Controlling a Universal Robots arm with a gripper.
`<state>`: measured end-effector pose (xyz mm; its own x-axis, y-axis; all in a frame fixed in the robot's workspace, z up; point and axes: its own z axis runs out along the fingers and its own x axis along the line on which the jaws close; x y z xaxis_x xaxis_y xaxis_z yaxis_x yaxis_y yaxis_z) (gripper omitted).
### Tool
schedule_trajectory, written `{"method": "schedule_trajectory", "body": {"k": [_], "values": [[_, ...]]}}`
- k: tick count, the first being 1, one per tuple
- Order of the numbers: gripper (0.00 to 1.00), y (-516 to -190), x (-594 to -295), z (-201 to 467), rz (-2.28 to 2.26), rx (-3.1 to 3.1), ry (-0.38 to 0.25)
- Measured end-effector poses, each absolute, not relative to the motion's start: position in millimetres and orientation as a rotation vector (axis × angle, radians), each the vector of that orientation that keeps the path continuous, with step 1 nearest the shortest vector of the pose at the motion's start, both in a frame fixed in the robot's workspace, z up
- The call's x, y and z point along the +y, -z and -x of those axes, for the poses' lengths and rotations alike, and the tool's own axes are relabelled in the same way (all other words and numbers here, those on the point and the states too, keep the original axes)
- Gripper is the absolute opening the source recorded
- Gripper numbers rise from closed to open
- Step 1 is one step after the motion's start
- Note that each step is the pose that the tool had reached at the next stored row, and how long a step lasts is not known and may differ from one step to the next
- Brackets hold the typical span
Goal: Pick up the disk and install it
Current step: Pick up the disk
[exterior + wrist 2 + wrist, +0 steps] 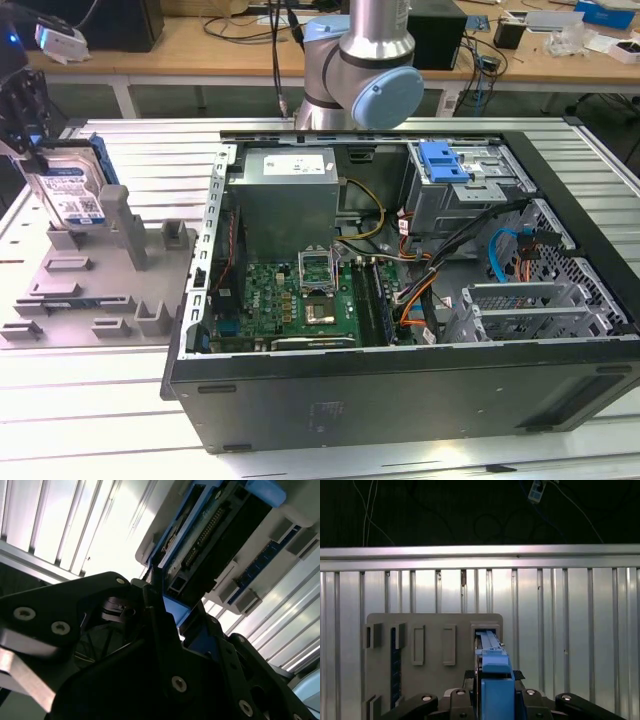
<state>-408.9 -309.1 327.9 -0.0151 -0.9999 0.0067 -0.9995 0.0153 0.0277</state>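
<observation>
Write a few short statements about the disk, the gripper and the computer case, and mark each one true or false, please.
1. The gripper holds the disk at the grey holder on the exterior view's left. True.
2. The disk already sits inside the computer case. False: it is outside the case, at the grey holder.
3. The computer case lies open, and its circuit board shows. True.
4. The frame around the disk is red. False: it is blue.
</observation>
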Motion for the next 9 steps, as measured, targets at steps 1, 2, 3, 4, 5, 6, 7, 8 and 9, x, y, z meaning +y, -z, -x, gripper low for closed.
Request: {"method": "schedule_trajectory", "body": {"k": [1,2,3,4,5,6,7,8,9], "values": [[0.37,-330,-309,409,-2.187,-2.221,0.023],[0.37,-332,-309,409,-2.187,-2.221,0.023],[0.37,-334,-309,409,-2.187,-2.221,0.023],[0.37,-336,-309,409,-2.187,-2.221,0.023],[0.37,-338,-309,409,-2.187,-2.221,0.023],[0.37,-340,-309,409,-2.187,-2.221,0.023],[0.37,-341,-309,409,-2.187,-2.221,0.023],[0.37,-343,-309,409,-2.187,-2.221,0.023],[0.37,-344,-309,409,-2.187,-2.221,0.023]]}}
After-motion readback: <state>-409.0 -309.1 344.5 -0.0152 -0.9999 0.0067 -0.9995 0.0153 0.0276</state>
